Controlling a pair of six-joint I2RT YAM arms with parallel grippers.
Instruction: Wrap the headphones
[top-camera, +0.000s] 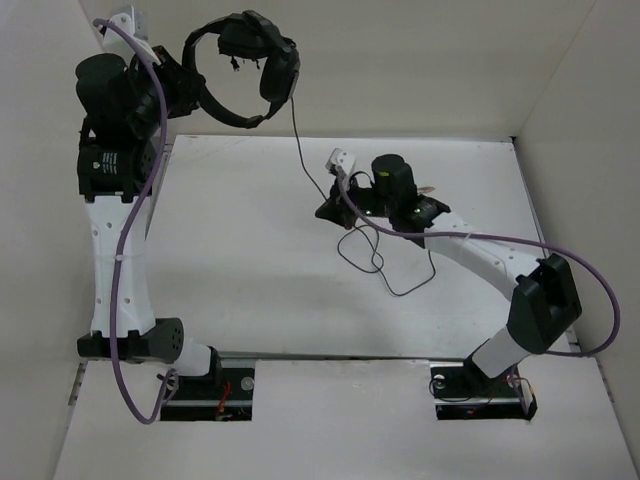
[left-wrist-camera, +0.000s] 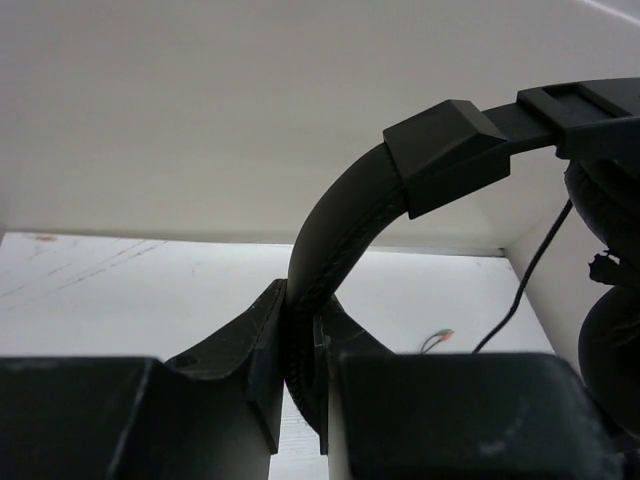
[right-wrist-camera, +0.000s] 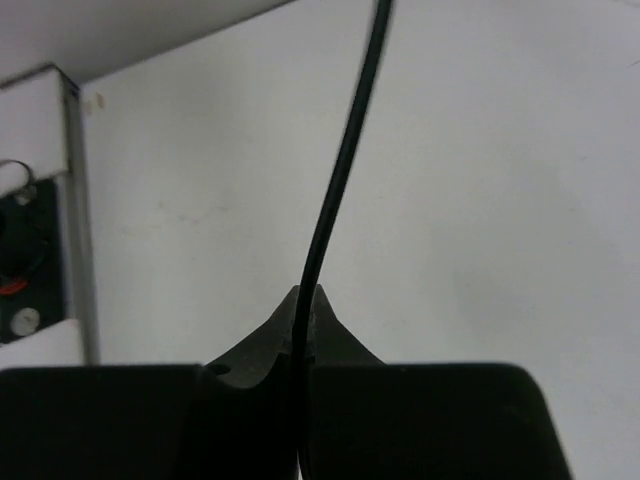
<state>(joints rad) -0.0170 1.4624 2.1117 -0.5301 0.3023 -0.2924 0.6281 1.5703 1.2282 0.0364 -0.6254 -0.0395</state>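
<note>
The left hand (left-wrist-camera: 298, 340) is clamped on the headband (left-wrist-camera: 345, 210) of the headphones (top-camera: 245, 65), holding them in the air over the table's (top-camera: 230, 270) far left corner. The right hand (right-wrist-camera: 305, 305) pinches the thin cable (right-wrist-camera: 340, 180) nearer the middle. The black earcups (top-camera: 278, 72) hang close together, and the cable's slack lies in loose loops on the table. A hard pull could slip the cable from that pinch, and the loops might tangle.

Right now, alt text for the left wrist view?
Left gripper clamps the black headband, which arcs up and right to the earcups at the frame's edge. A thin cable hangs beside them; a small plug lies on the white table behind.
</note>
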